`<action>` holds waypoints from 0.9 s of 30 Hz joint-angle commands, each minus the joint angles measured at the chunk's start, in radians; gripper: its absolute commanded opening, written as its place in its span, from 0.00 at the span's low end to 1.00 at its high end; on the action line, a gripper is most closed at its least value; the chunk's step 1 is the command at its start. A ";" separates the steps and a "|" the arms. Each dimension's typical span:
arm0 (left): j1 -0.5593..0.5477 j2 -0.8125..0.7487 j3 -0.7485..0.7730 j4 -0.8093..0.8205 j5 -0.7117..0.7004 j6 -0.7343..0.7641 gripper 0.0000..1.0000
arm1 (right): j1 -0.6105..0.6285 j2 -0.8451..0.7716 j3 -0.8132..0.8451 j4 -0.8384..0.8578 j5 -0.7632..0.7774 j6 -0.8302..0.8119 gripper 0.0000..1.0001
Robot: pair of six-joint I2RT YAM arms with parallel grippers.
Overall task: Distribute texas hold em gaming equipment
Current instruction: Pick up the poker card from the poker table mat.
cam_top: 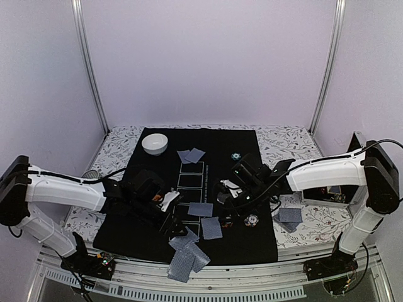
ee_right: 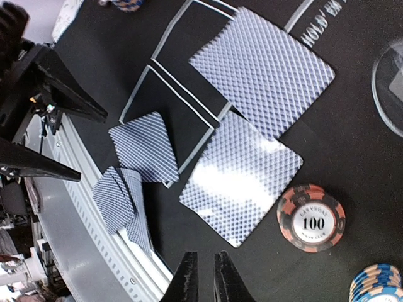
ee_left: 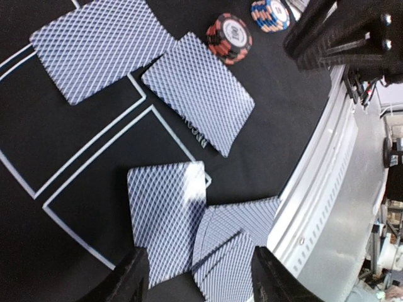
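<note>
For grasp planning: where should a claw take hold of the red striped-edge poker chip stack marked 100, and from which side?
Pinch the red poker chip stack by its striped rim, opposite sides, from straight above. It lies flat and low on the black mat, with a grey-blue-backed playing card close beside it, so a sideways approach looks cramped.

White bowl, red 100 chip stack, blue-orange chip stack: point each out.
white bowl (cam_top: pixel 154 143), top external view, bare inside.
red 100 chip stack (ee_right: pixel 312 218), right wrist view, top label.
blue-orange chip stack (ee_left: pixel 270 14), left wrist view, top chip.
</note>
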 commanded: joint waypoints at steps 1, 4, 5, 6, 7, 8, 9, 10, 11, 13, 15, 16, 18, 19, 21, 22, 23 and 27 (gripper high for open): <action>-0.018 0.120 0.106 0.027 -0.010 0.070 0.55 | 0.005 -0.014 -0.051 0.014 0.021 0.056 0.17; -0.010 0.147 0.145 -0.104 -0.084 0.144 0.58 | 0.015 -0.031 -0.092 0.062 -0.004 0.092 0.18; -0.001 0.145 0.145 -0.129 -0.086 0.151 0.59 | 0.019 -0.033 -0.099 0.069 -0.007 0.098 0.22; 0.007 0.144 0.150 -0.156 -0.087 0.151 0.61 | 0.022 -0.034 -0.102 0.070 -0.007 0.102 0.23; 0.010 0.144 0.157 -0.184 -0.097 0.151 0.62 | 0.027 -0.032 -0.103 0.069 -0.001 0.105 0.23; 0.010 0.141 0.163 -0.210 -0.112 0.149 0.62 | 0.032 -0.028 -0.103 0.068 0.004 0.105 0.23; 0.010 0.136 0.164 -0.228 -0.126 0.144 0.63 | 0.037 -0.022 -0.102 0.069 0.005 0.106 0.23; 0.010 0.129 0.163 -0.239 -0.131 0.139 0.64 | 0.042 -0.016 -0.100 0.070 0.000 0.106 0.23; 0.010 0.125 0.158 -0.242 -0.124 0.130 0.65 | 0.048 -0.011 -0.097 0.073 -0.003 0.105 0.23; 0.007 0.131 0.148 -0.241 -0.087 0.122 0.66 | 0.071 -0.001 -0.084 0.074 -0.003 0.097 0.23; -0.006 0.140 0.135 -0.241 -0.072 0.117 0.65 | 0.104 0.014 -0.065 0.084 -0.024 0.079 0.24; -0.011 0.141 0.123 -0.237 -0.069 0.114 0.63 | 0.121 0.022 -0.060 0.098 -0.041 0.072 0.26; -0.012 0.140 0.096 -0.210 -0.067 0.106 0.61 | 0.151 0.042 -0.059 0.130 -0.065 0.076 0.31; -0.012 0.140 0.081 -0.195 -0.066 0.102 0.59 | 0.164 0.054 -0.058 0.146 -0.075 0.081 0.33; -0.012 0.150 0.071 -0.167 -0.041 0.096 0.57 | 0.183 0.083 -0.058 0.176 -0.098 0.098 0.37; -0.013 0.157 0.066 -0.155 -0.029 0.092 0.56 | 0.193 0.097 -0.053 0.187 -0.109 0.102 0.40; -0.015 0.161 0.063 -0.145 -0.018 0.090 0.55 | 0.203 0.111 -0.045 0.196 -0.114 0.106 0.43; -0.018 0.165 0.049 -0.140 -0.025 0.093 0.54 | 0.225 0.164 -0.034 0.224 -0.138 0.109 0.47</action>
